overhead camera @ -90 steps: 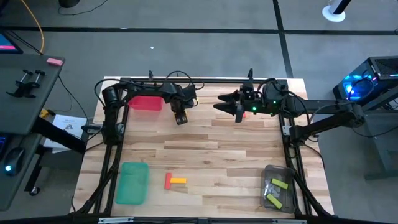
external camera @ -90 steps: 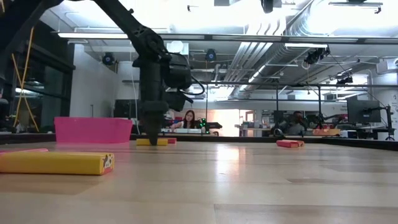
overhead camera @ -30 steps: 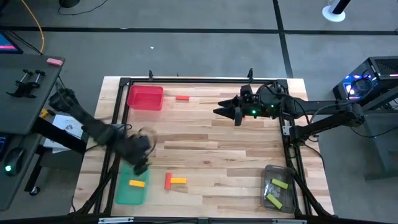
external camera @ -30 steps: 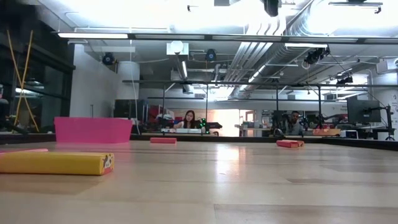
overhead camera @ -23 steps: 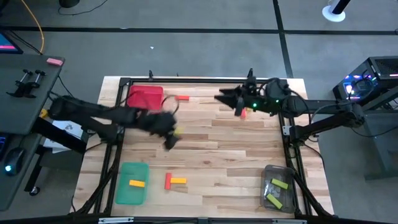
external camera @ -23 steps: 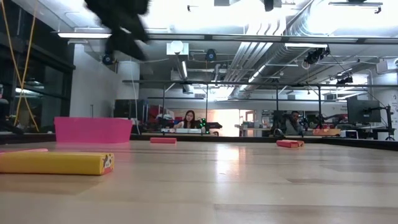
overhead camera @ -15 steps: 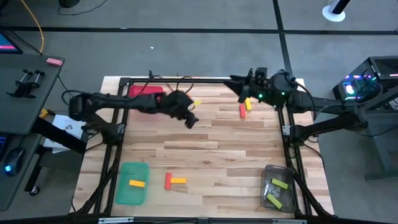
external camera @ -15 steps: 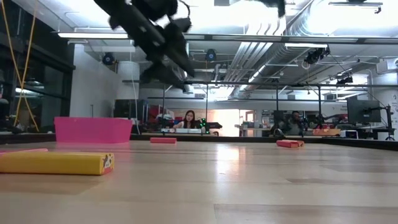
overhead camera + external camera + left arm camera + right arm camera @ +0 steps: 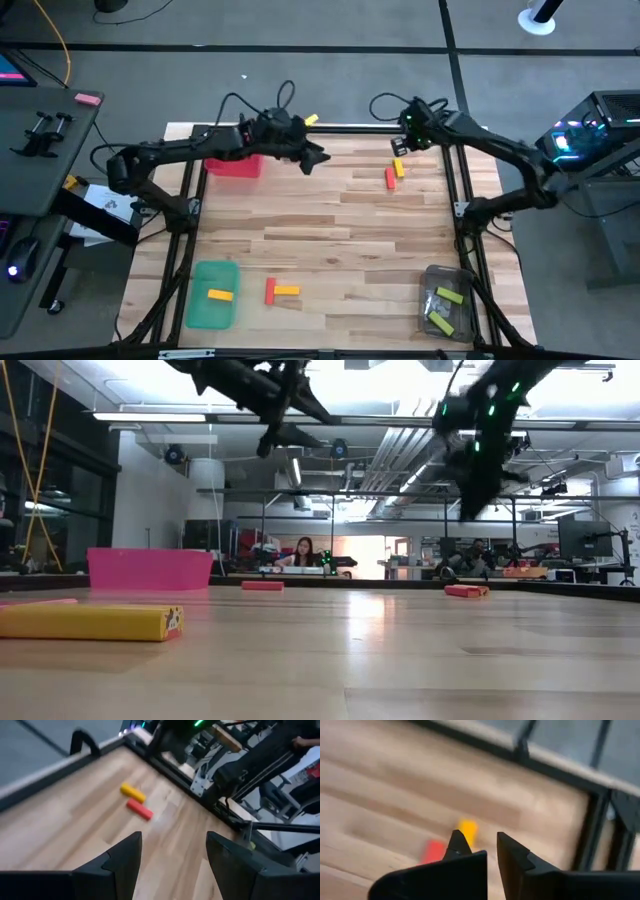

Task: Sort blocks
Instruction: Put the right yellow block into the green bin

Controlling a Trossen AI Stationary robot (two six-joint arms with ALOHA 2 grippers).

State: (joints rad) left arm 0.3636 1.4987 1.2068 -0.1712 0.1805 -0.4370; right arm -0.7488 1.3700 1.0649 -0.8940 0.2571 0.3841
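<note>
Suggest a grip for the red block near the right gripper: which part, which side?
Probably from straight above, fingers across the short width at mid-length. The red block lies flat, with a yellow block close by its far end, so staying mid-length avoids that. The right gripper hovers nearby, closed.

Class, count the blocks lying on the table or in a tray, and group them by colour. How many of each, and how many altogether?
Red blocks: 3 (one shows only in the low view)
Yellow blocks: 3
Green blocks: 2
Total: 8

A robotics lab: exposed ceiling ducts (image 9: 420,450), monitors (image 9: 585,540), people at desks (image 9: 300,552).
</note>
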